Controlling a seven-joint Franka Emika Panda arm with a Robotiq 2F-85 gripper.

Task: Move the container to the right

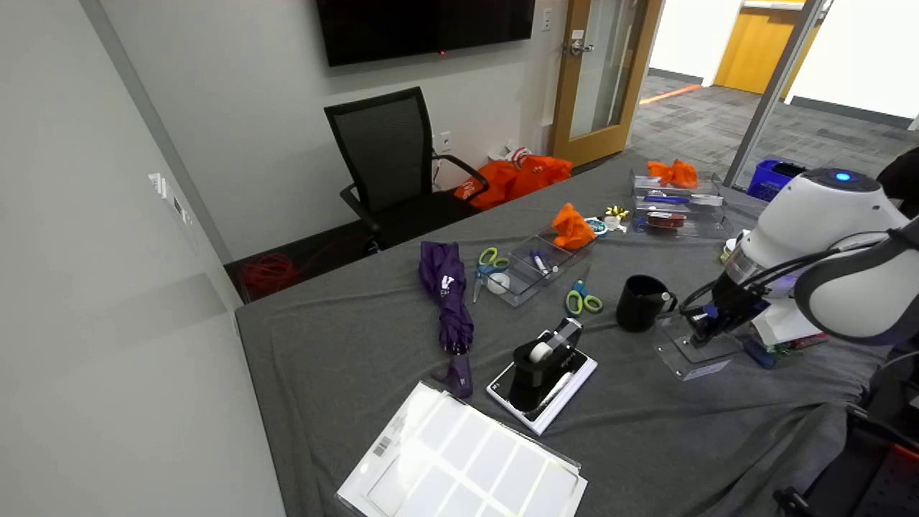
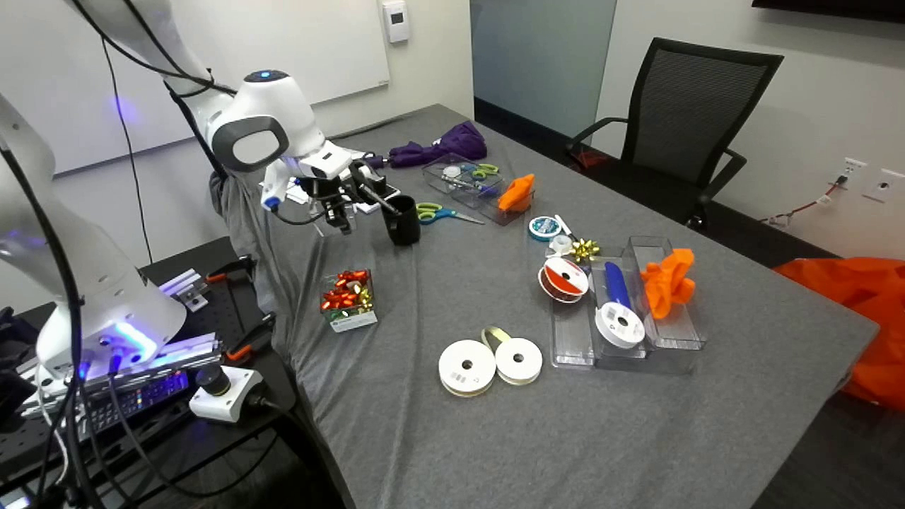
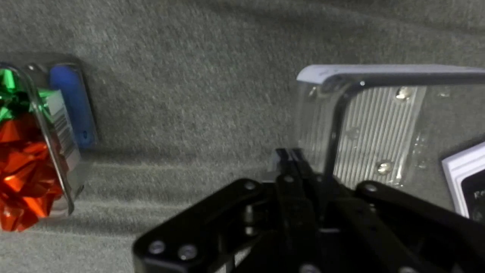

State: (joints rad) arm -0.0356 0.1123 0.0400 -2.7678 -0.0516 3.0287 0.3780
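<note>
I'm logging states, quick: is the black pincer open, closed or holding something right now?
Black pincer: closed, at the see-through rectangular plastic container; contact unclear, and so is whether it's holding anything.

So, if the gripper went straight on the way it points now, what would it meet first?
Most likely the cloth. In the wrist view the gripper points down toward it, its tips at the container, contact unclear. Depth is unclear too, so the container could come first.
</note>
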